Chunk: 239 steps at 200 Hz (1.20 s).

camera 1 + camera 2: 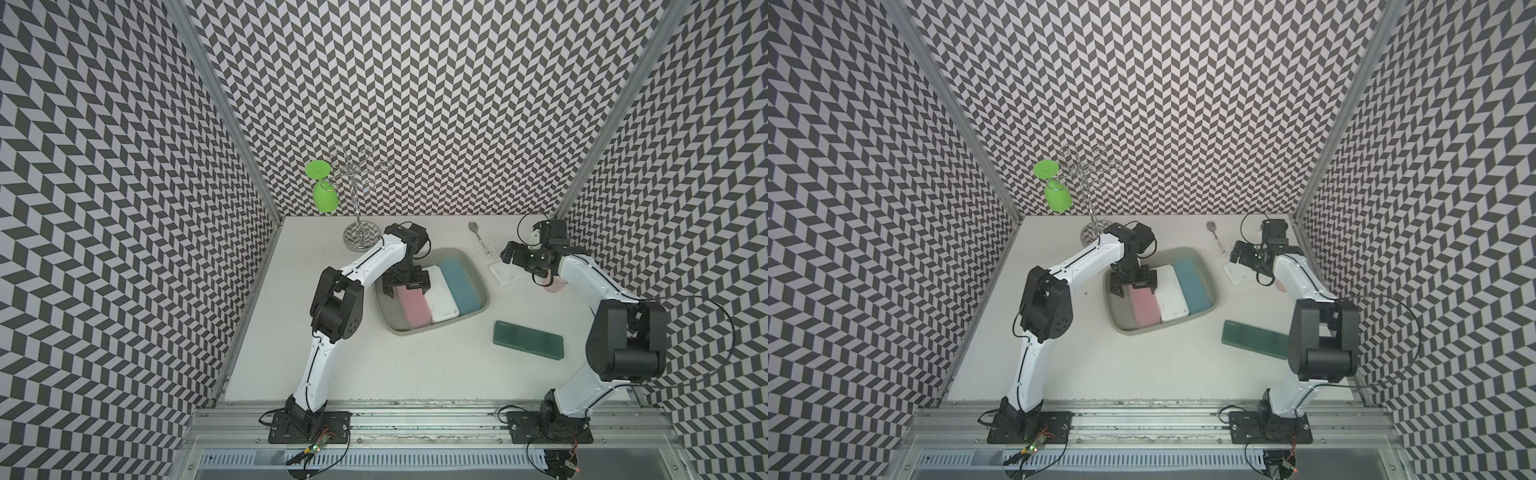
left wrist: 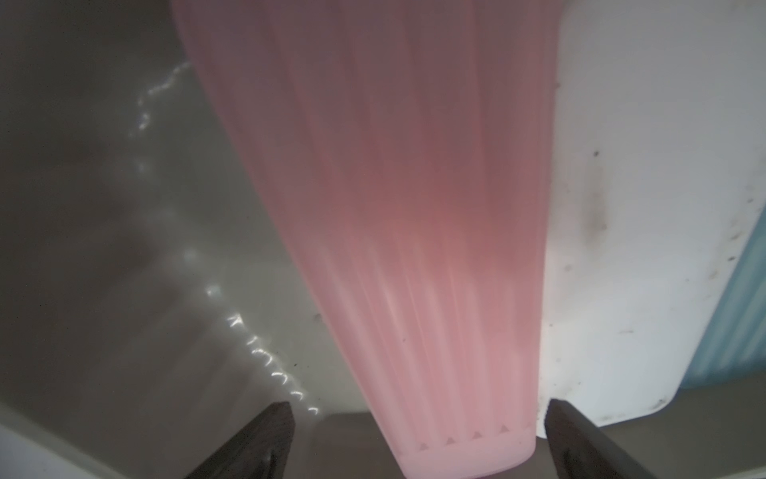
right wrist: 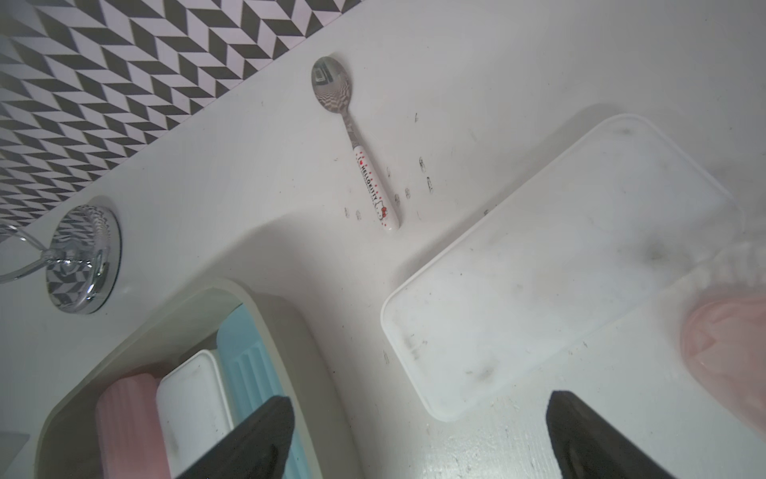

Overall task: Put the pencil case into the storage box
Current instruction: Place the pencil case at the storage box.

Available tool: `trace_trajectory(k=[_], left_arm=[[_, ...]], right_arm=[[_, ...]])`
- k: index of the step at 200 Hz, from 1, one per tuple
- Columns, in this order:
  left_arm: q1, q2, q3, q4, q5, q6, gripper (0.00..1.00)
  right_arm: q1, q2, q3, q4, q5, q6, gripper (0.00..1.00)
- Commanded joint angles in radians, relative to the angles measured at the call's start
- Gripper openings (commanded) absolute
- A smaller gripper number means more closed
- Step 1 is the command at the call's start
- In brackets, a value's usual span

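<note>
Lying nr storage box [image 1: 392, 313]: spoon [image 1: 478, 237], green case [image 1: 528, 340].

The storage box [image 2: 103, 207] is smooth, faintly glossy grey plastic; the pink pencil case [image 2: 393, 207] inside is ribbed, frosted plastic. At its one o'clock, the spoon [image 3: 359, 155] has a mirror-bright metal bowl.

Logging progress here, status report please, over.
Left gripper open, fingers astride pink pencil case. Case lies in storage box beside boxed white case. Right gripper open by loose white case on table. Green case apart, nothing blocking.
</note>
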Motion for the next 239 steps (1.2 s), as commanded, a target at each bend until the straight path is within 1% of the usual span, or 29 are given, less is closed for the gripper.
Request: trace_trajectory(k=[1, 29, 56, 69, 101, 135, 154, 178, 206, 221, 239], left_arm=[[0.017, -0.086, 0.011, -0.011, -0.024, 0.022, 1.0], [0.031, -0.1, 0.086, -0.011, -0.016, 0.042, 1.0], [0.051, -0.107, 0.121, -0.011, 0.019, 0.075, 1.0], [0.057, -0.118, 0.139, -0.012, 0.02, 0.094, 1.0], [0.072, -0.171, 0.105, 0.009, 0.033, 0.105, 1.0], [0.083, -0.232, -0.016, 0.074, 0.023, 0.118, 1.0], [0.095, -0.259, -0.071, 0.103, 0.02, 0.126, 1.0], [0.113, -0.284, -0.128, 0.139, 0.024, 0.135, 1.0], [0.13, -0.295, -0.192, 0.179, 0.034, 0.148, 1.0], [0.136, -0.299, -0.213, 0.189, 0.037, 0.154, 1.0], [0.144, -0.303, -0.227, 0.195, 0.034, 0.165, 1.0]], right_arm=[[-0.008, 0.09, 0.089, -0.061, 0.071, 0.028, 1.0], [-0.008, 0.224, 0.221, -0.159, 0.111, 0.055, 1.0], [-0.008, 0.311, 0.297, -0.193, 0.099, 0.107, 1.0], [-0.008, 0.368, 0.359, -0.244, 0.087, 0.129, 1.0], [-0.005, 0.477, 0.494, -0.371, 0.103, 0.144, 1.0], [-0.005, 0.492, 0.526, -0.429, 0.156, 0.137, 1.0], [-0.005, 0.457, 0.504, -0.444, 0.17, 0.132, 1.0], [-0.005, 0.415, 0.469, -0.455, 0.136, 0.144, 1.0], [-0.005, 0.409, 0.445, -0.456, 0.088, 0.192, 1.0], [-0.002, 0.434, 0.467, -0.464, 0.075, 0.217, 1.0], [0.001, 0.492, 0.534, -0.526, 0.086, 0.238, 1.0]])
